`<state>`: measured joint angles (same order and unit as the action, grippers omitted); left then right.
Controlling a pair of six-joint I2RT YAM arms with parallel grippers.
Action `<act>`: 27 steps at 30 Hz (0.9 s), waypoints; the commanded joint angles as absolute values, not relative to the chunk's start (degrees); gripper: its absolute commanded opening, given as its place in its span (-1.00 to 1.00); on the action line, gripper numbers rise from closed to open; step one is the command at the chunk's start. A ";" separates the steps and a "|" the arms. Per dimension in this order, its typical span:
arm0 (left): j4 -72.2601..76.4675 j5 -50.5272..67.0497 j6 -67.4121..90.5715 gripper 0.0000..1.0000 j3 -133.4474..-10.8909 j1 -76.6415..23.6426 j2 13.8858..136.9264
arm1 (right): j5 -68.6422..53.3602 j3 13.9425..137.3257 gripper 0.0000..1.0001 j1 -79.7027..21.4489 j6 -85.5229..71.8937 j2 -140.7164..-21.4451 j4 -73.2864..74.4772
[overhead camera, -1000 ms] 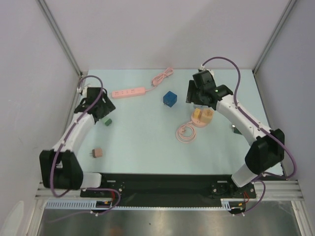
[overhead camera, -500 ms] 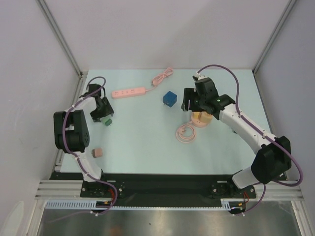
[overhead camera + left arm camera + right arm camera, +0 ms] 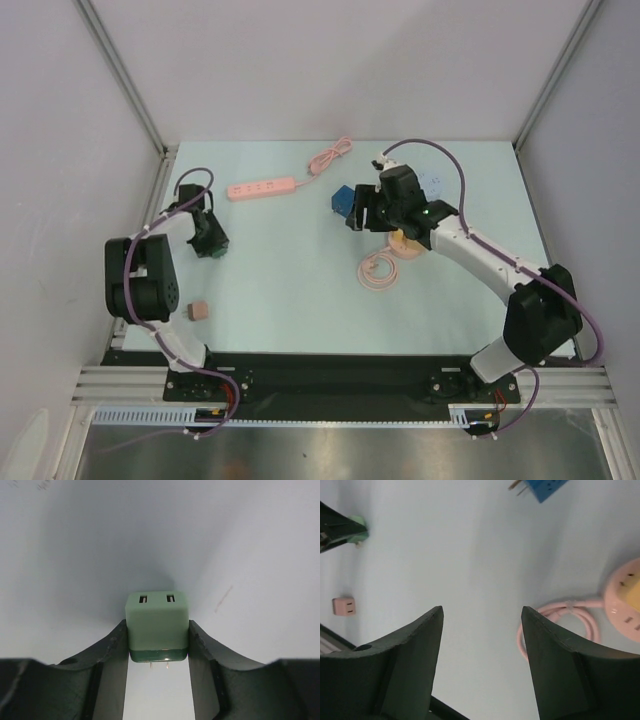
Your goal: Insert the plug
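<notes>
A: While the green plug (image 3: 156, 622) is at the table's (image 3: 300, 290) far left, who has it?

B: Its flat sides are clamped by the left end effector (image 3: 156, 632); the right end effector (image 3: 481, 625) gapes empty. It looks light, rigid, smooth: hold the body, never prongs.

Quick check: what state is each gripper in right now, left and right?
Left gripper: closed on the green plug adapter.
Right gripper: open, holding nothing.
</notes>
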<state>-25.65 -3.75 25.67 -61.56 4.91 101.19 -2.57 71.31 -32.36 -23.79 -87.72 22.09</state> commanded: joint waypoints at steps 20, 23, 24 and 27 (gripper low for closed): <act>-15.38 12.57 67.23 -0.99 -47.11 -11.69 67.15 | -2.91 57.83 0.43 -53.78 -33.49 -104.85 -49.56; -15.29 12.48 68.81 -1.00 -46.85 -12.83 65.75 | -1.94 56.87 0.43 -54.49 -32.43 -104.59 -53.77; -14.86 12.48 69.34 -0.99 -46.85 -13.18 64.96 | -0.54 56.87 0.43 -54.84 -31.74 -104.59 -54.05; -14.68 11.78 71.27 -0.99 -47.02 -14.76 63.90 | 2.35 58.18 0.41 -55.02 -31.38 -105.47 -53.36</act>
<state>-16.80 11.03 66.85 -46.61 -13.39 66.92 -2.87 57.60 -54.92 -33.61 -105.45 -47.11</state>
